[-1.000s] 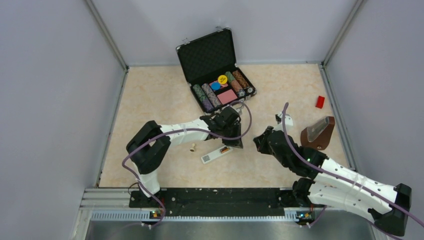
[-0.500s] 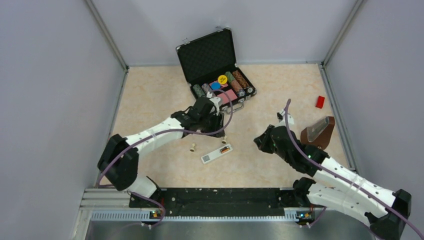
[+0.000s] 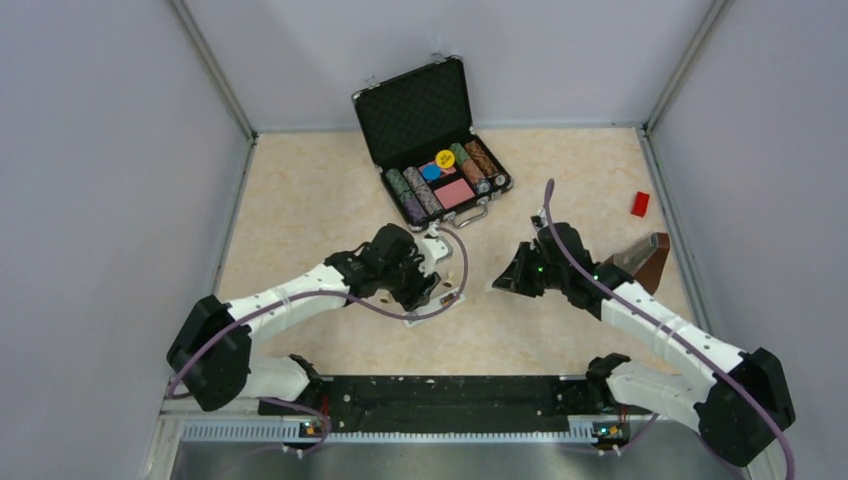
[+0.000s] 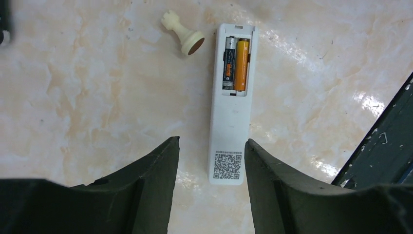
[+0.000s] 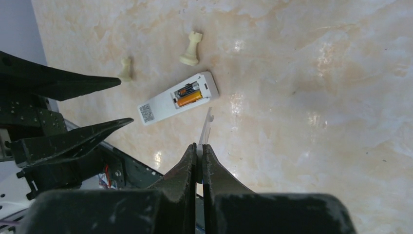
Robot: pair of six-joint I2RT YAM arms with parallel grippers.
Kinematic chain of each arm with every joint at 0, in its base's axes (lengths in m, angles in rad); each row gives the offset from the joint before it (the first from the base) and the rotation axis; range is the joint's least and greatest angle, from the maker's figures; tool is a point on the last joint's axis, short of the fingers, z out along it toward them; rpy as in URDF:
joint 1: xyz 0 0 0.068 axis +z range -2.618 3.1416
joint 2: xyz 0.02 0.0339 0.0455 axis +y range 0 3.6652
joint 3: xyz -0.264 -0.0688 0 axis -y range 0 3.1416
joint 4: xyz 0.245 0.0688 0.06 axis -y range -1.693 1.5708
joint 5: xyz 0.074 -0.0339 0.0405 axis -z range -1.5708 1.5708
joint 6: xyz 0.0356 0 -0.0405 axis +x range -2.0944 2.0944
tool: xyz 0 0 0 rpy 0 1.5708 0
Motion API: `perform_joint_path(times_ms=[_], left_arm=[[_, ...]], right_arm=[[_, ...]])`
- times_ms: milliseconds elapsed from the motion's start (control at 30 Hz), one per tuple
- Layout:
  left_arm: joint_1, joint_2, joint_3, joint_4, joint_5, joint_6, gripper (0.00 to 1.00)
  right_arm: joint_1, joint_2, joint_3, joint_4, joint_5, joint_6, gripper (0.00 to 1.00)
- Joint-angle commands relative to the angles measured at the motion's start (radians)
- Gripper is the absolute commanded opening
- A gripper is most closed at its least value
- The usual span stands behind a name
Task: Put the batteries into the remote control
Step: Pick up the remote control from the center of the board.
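The white remote control lies flat on the table, slot face up. The copper-orange battery and the blackish battery lie side by side in its slot. My left gripper is open and hangs over the remote's QR-code end, one finger on each side, touching nothing. It covers part of the remote in the top view. My right gripper is shut on a thin white cover plate, seen edge-on, held above the table just right of the remote.
Two cream chess pieces lie just beyond the remote. An open black chip case stands at the back. A brown holder and a red block are at the right. The black base rail runs along the near edge.
My left gripper moved left from over the remote's slot end to over its QR-code end. My right gripper moved left toward the remote, still holding the thin plate.
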State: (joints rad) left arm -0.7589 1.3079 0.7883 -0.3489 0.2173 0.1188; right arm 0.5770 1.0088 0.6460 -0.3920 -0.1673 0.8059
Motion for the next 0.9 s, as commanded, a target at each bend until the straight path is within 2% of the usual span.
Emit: perform_joint_path(times_ms=[0, 133, 467, 700, 867], left_arm=[[-0.007, 0.066, 0.066, -0.023, 0.078, 0.178, 0.57], [-0.023, 0.102, 0.06, -0.018, 0.079, 0.207, 0.57], [-0.083, 0.147, 0.027, 0.024, 0.047, 0.281, 0.58], [-0.118, 0.231, 0.051, 0.009, -0.042, 0.292, 0.58], [-0.118, 0.289, 0.083, -0.042, -0.042, 0.292, 0.57]], right_arm=[[-0.043, 0.023, 0.038, 0.076, -0.124, -0.019, 0.0], [-0.076, 0.033, 0.014, 0.125, -0.185, 0.008, 0.0], [-0.112, 0.053, 0.007, 0.141, -0.222, 0.0, 0.0], [-0.129, 0.065, 0.001, 0.156, -0.237, -0.001, 0.0], [-0.135, 0.07, -0.002, 0.157, -0.239, -0.002, 0.0]])
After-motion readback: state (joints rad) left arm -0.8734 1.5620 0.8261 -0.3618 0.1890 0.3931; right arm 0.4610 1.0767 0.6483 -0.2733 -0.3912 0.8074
